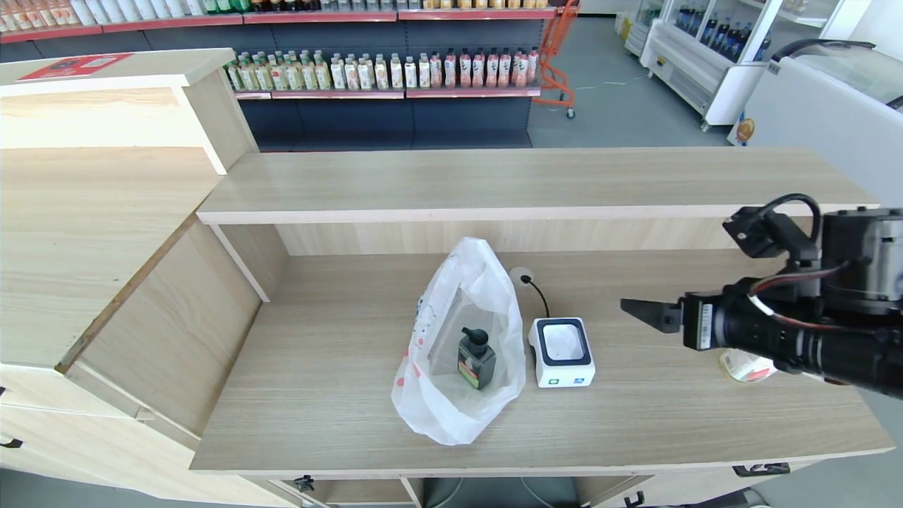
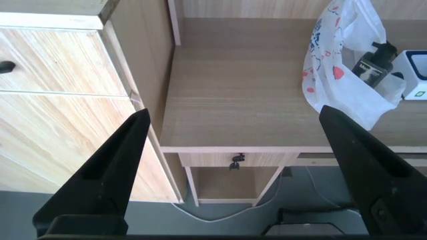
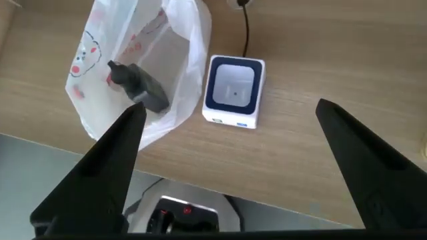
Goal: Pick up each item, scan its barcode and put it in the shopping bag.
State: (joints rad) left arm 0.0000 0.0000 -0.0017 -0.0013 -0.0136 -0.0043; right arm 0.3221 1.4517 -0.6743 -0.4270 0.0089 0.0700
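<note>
- The dark pump bottle (image 1: 476,358) is already sitting inside the shopping bag (image 1: 437,409), mid-bench (image 1: 317,395), just left of the scanner (image 1: 561,351).
- The right gripper (image 3: 230,110) is hovering over the bench's right side, fingers spread wide and carrying nothing.
- The left gripper (image 2: 235,112) is hanging off the near-left corner, fingers wide apart too.
- A pale item (image 1: 746,367), maybe a cup, is peeking out under the right arm, probably still waiting to be scanned.

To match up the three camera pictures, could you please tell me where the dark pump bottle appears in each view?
Head view: pump bottle near the middle, inside the shopping bag.
Left wrist view: pump bottle inside the bag.
Right wrist view: pump bottle inside the bag.
Shared landmark: white scanner beside the bag.
</note>
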